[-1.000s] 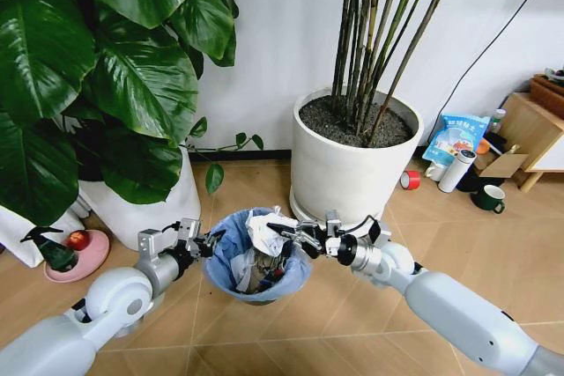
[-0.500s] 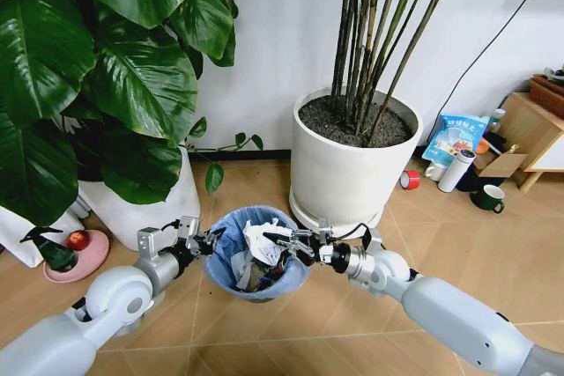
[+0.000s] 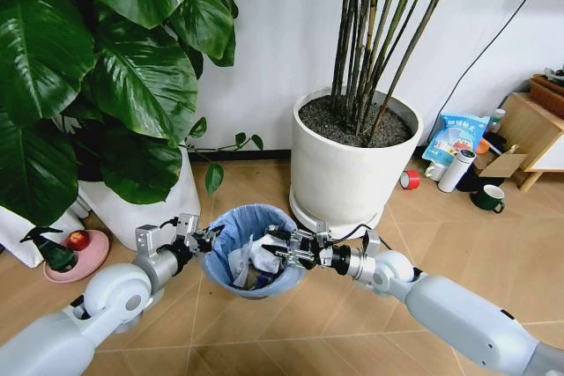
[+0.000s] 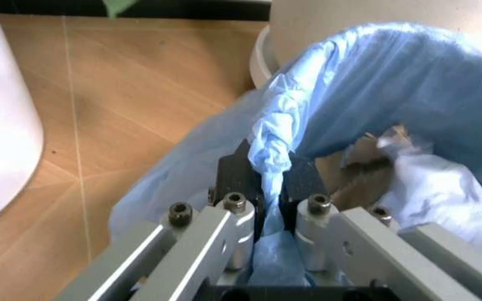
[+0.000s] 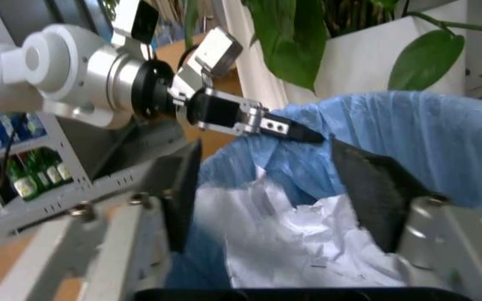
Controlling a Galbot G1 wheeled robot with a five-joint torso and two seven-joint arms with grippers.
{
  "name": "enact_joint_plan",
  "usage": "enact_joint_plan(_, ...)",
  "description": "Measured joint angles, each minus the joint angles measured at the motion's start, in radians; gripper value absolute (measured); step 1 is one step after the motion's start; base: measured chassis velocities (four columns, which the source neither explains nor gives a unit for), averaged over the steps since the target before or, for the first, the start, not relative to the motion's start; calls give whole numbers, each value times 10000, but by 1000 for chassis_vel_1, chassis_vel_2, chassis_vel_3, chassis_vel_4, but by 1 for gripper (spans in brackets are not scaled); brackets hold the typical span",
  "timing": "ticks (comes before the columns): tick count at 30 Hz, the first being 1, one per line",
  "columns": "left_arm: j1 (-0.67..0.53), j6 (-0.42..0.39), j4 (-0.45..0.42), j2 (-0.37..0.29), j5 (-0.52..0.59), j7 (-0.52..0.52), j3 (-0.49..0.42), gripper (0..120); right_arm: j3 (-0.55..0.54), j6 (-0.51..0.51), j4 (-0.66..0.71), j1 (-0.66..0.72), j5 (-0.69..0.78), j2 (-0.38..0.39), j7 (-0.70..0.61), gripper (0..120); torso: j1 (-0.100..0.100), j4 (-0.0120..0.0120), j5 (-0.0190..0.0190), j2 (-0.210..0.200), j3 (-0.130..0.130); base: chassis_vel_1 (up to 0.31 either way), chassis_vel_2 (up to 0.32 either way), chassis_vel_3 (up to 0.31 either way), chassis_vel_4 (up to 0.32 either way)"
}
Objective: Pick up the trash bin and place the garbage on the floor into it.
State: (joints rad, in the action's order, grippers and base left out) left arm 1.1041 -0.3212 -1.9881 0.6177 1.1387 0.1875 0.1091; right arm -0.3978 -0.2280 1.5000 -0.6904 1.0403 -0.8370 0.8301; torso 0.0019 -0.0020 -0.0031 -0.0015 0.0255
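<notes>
Between the two white plant pots (image 3: 345,169), the small round black trash bin with crinkled light-blue bag (image 3: 252,251) sits on the floor, its nine o'clock rim pinched by the left gripper (image 3: 205,239). Reaching from three o'clock, the right gripper (image 3: 284,248) has sunk lower than a second ago, fingers spread and empty above the crumpled white paper wad (image 5: 295,241) now inside the bin.

Head camera: high up, looking forward and down over both my arms to the tiled floor, the white pot (image 3: 355,161) and the wall. Left wrist camera: very close, sighting along my left gripper (image 4: 268,188) pinched on the bag-lined rim of the trash bin (image 4: 408,81). Right wrist camera: close, aimed between my spread right gripper (image 5: 278,188) fingers into the bin, facing my left arm. All three share the bin.
</notes>
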Motion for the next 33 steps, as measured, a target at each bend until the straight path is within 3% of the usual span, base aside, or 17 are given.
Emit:
enact_joint_plan(3, 10, -1, 29, -26, 5, -2, 4, 1, 93, 6, 98, -10, -17, 198, 3, 69, 0, -1, 1, 0, 0, 0, 0, 0, 0)
enact_joint_plan(4, 14, -1, 40, -32, 15, -3, 16, 1, 232, 6, 182, -54, -16, 287, 17, 78, 0, -3, -1, 0, -1, 0, 0, 0, 0)
enact_joint_plan(6, 15, 0, 45, -34, 23, -5, 24, 1, 317, 6, 234, -87, -5, 337, 28, 79, -1, -2, -1, 0, -1, 0, 0, 0, 0)
enact_joint_plan(10, 2, -4, 95, -37, 41, 0, 29, 1, 671, 5, 376, -204, 72, 425, 59, 98, -1, -2, 1, 0, 0, 0, 0, 0, 0)
enact_joint_plan(15, 102, -19, 120, -47, 34, 77, 86, 1, 1234, -4, 509, -604, 148, 483, -177, 100, -1, 0, 0, 0, 0, 0, 0, 0, 0)
enact_joint_plan(21, 557, -25, 118, -120, -86, 200, 434, 1, 2719, -259, 869, -1993, 43, 737, -1502, 100, -1, -1, 2, 0, -1, 0, 0, 0, 0)
enact_joint_plan(25, 1091, -5, 57, -273, -222, 291, 852, 1, 5258, -264, 1679, -4117, -467, 870, -2803, 100, -1, -5, -2, 2, -1, 0, 0, 0, 0)
enact_joint_plan(27, 1154, 0, 55, -281, -241, 291, 905, 1, 5583, -264, 1713, -4372, -596, 831, -2965, 100, -1, -5, -2, 2, -1, 0, 0, 0, 0)
enact_joint_plan(28, 1500, 24, 60, -276, -343, 302, 1253, 1, 6768, -391, 1766, -5279, -1065, 631, -3427, 100, -1, -1, 2, 2, -1, 0, 0, 0, 0)
enact_joint_plan(29, 1500, 24, 60, -276, -343, 302, 1253, 1, 6768, -391, 1766, -5279, -1065, 631, -3427, 100, -1, -1, 2, 2, -1, 0, 0, 0, 0)
enact_joint_plan(33, 1903, 48, 224, -234, -515, 268, 1635, 1, 9727, -604, 2010, -7621, -1727, -127, -2974, 100, -1, -1, 0, 2, -2, 0, 0, 0, 0)
